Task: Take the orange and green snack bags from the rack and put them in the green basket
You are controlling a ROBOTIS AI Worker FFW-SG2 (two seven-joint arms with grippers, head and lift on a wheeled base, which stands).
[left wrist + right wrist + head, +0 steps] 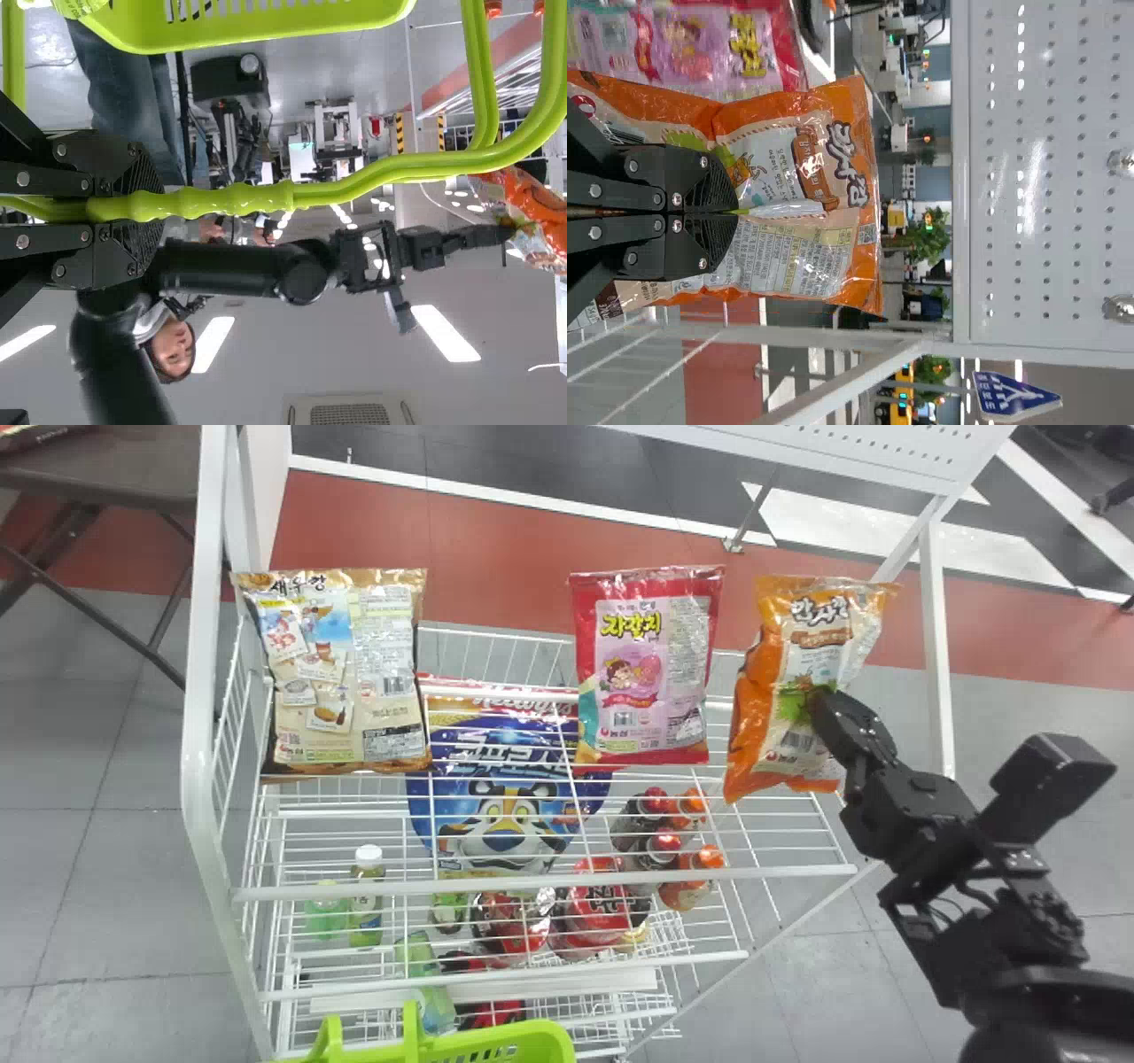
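My right gripper (819,704) is at the orange snack bag (802,682), at the right end of the rack's top shelf. In the right wrist view, the right gripper (737,212) is closed on a pinched fold in the middle of the orange bag (806,190). The bag is creased and leans a little. The green basket (523,1041) shows at the head view's bottom edge. Its handle passes between the fingers of my left gripper (133,208), which is shut on it, with the basket (266,35) hanging from the handle.
A red-pink snack bag (647,664) stands just left of the orange one, and a beige bag (341,673) at the shelf's left end. White rack posts (937,646) rise beside the arm. Bottles and a blue cereal bag (505,788) lie on lower shelves.
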